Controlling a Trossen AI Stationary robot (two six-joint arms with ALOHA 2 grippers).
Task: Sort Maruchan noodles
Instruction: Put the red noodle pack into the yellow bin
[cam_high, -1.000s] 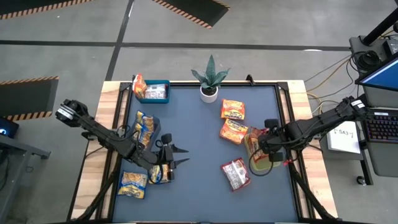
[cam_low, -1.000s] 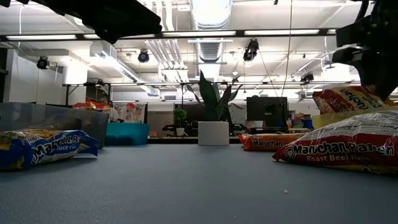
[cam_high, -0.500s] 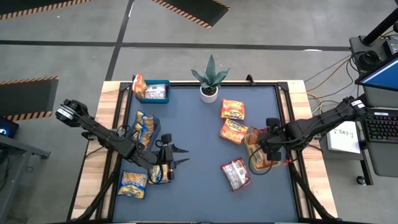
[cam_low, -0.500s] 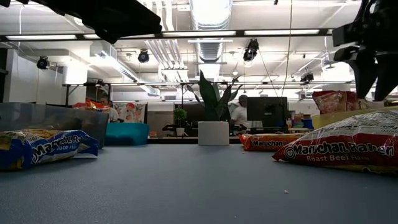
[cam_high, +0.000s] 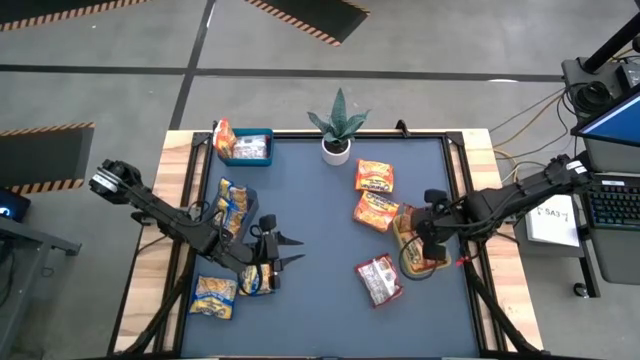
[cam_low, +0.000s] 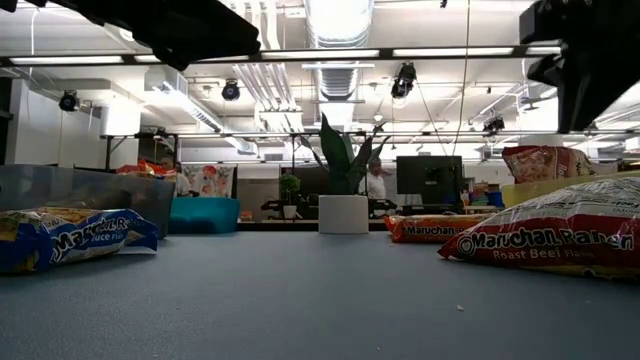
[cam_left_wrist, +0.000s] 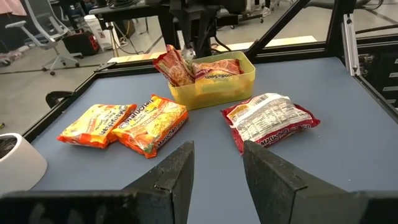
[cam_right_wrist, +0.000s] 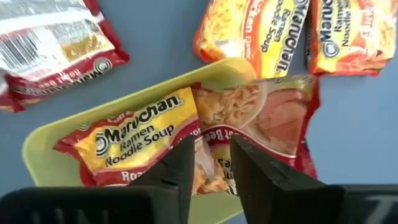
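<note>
A yellow-green bin (cam_high: 411, 268) near the table's right edge holds two orange-red Maruchan packets: one lies flat (cam_right_wrist: 143, 134), the other (cam_right_wrist: 261, 118) leans on the bin's rim. My right gripper (cam_right_wrist: 211, 168) hovers open just above them (cam_high: 424, 236). A red-and-white packet (cam_high: 378, 280) and two orange packets (cam_high: 375, 175) (cam_high: 375, 210) lie flat on the mat beside the bin. Yellow-and-blue packets (cam_high: 235, 205) (cam_high: 215, 295) lie at the left. My left gripper (cam_high: 292, 250) waits open above the mat near them, pointing toward the right (cam_left_wrist: 217, 180).
A blue bin (cam_high: 262, 135) with packets stands at the far left corner, and a potted plant (cam_high: 337, 130) at the middle of the far edge. Bare blue mat lies between the two arms. A person moves in the room behind (cam_low: 377, 180).
My right gripper has risen over the yellow-green bin. The orange-red packet that stood tilted high just under it has sunk lower and now leans inside the bin. The left arm has kept still.
</note>
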